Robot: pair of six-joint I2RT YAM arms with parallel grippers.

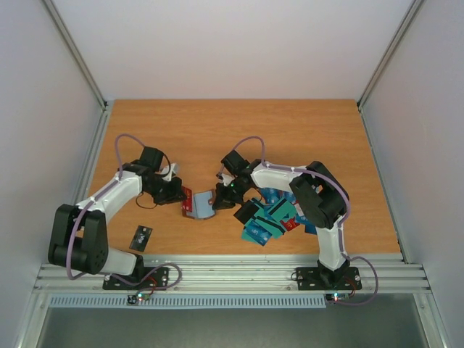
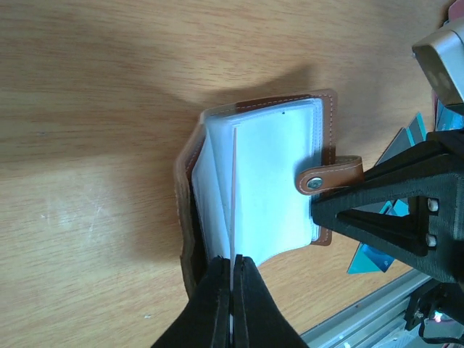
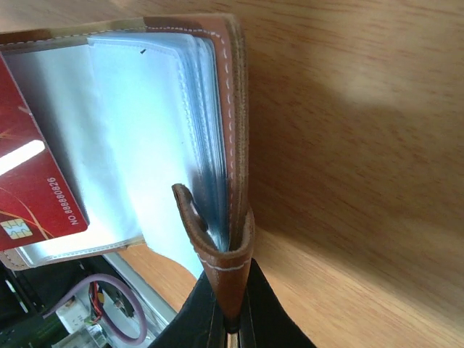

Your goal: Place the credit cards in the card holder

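The card holder [image 1: 199, 205] lies open on the table [image 1: 217, 130] between the two arms, its stack of clear sleeves [image 2: 268, 188] fanned upward. The jaws of the left arm [image 1: 112, 190] are closed on a red card, seemingly to bring it to a pocket. The jaws of the right arm [image 1: 279, 172] are clamped on the brown snap strap [image 2: 330, 176] at the cover's edge, probably to pin the holder and stop it folding shut. The red card [image 3: 32, 181] is held above the half nearer the left arm. The loose credit cards [image 1: 270, 217] lie heaped just beside the right arm's wrist. What looks like one dark card [image 1: 142, 237] lies apart near the left base.
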